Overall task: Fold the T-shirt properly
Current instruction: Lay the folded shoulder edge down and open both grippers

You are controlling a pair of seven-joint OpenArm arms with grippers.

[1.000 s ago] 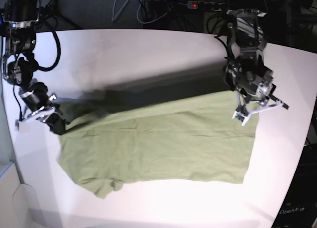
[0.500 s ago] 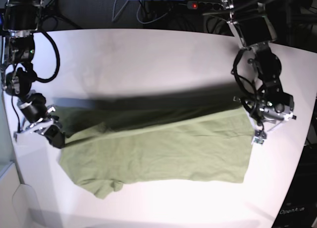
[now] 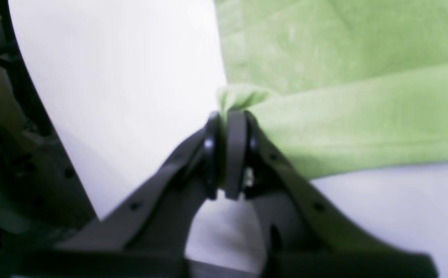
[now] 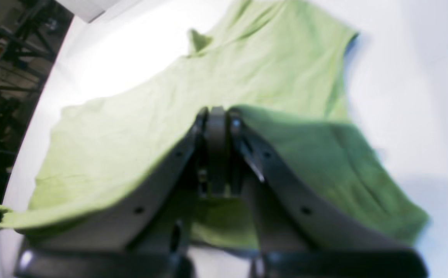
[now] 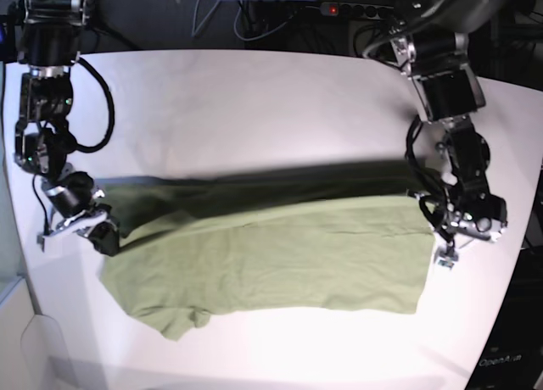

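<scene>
The left gripper has its jaws pinched tight on a bunched corner of the T-shirt, green cloth puffing out just above the pads. Over on the other side, the right gripper is clamped too, jaws closed on an edge of the T-shirt, with a fold draping off beside it. From the base camera, the left gripper and the right gripper hold opposite ends of the T-shirt, its top layer doubled over the lower one on the white table.
</scene>
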